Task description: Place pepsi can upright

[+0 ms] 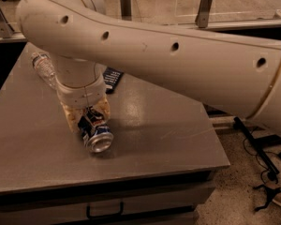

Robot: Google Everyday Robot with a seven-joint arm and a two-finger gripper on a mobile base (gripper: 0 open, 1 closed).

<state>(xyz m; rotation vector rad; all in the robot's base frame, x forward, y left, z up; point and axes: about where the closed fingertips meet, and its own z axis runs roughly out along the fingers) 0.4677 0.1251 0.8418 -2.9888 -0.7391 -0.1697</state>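
Nearest the camera, a drawer handle (pixel 104 212) sits under the front edge of the grey table (pixel 178 139). On the tabletop the pepsi can (pixel 99 138) lies on its side, its silver end turned toward the camera. The gripper (pixel 88 118) is down over the can, its tan fingers (pixel 71 116) drawn in on either side; they seem to be pressing on the can, though the wrist hides the contact. Behind it lie a flat black packet (pixel 112 78) and, further left, a clear water bottle (pixel 43 67) on its side. The thick white arm (pixel 178 64) spans the view above, and cables (pixel 267 191) lie on the floor to the right
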